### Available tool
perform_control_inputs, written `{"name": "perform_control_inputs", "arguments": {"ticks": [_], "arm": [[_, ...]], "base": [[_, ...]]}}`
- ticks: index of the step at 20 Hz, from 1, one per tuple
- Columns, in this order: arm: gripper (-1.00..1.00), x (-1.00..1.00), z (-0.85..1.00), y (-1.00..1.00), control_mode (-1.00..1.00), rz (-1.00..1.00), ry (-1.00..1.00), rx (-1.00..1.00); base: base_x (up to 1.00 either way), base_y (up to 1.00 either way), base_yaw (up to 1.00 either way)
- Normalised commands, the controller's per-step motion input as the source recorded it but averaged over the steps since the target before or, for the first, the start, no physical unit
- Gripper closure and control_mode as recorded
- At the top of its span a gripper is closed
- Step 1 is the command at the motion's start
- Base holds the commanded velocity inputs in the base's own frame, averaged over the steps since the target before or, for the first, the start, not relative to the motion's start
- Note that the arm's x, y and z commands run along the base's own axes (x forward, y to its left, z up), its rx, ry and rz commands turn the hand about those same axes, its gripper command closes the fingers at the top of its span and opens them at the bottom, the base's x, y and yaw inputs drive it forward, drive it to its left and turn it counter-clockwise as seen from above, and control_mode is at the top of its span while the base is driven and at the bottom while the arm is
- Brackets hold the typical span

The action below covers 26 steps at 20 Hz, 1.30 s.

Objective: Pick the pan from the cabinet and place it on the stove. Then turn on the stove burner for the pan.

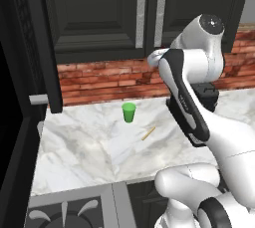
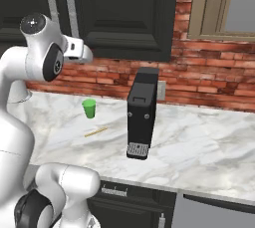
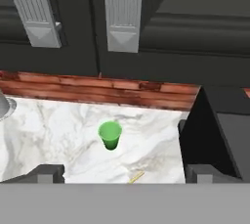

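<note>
Closest to me in the left base view, my arm's white links rise from the lower right, and a corner of the stove with its black grate shows at the bottom left. Beyond it, on the marble counter, a green cup stands upright with a thin wooden stick lying just beside it, toward me. Above the cup and past the brick wall hangs the cabinet, both doors shut, silver bar handles side by side.

From the right base view, my arm fills the left side; the cup sits on the counter, with the stick in front and a black box-shaped appliance well to its right. The cabinet hangs above.

Through the hand view, I see the gripper with jaws spread wide and nothing between them. The cup stands between the fingertips, below the closed cabinet. I can't see the pan.
</note>
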Motion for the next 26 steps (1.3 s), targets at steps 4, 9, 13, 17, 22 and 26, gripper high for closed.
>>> {"name": "perform_control_inputs", "arguments": {"ticks": [4,9,13,17,22,26], "arm": [[-1.00,0.20,0.41,0.26,-1.00,0.00,-0.24,0.00],[-1.00,0.37,0.46,0.15,-1.00,0.00,-0.18,0.00],[-1.00,0.44,0.52,0.01,-1.00,-0.02,-0.08,0.00],[-1.00,0.31,0.46,-0.03,-1.00,-0.06,0.00,0.00],[-1.00,0.35,0.30,-0.05,-1.00,-0.06,0.01,0.00],[-1.00,0.25,0.07,-0.10,-1.00,-0.06,0.02,0.00]], "base": [[0.00,0.00,0.00],[0.00,0.00,0.00],[0.00,0.00,0.00],[0.00,0.00,0.00],[0.00,0.00,0.00],[0.00,0.00,0.00]]}}
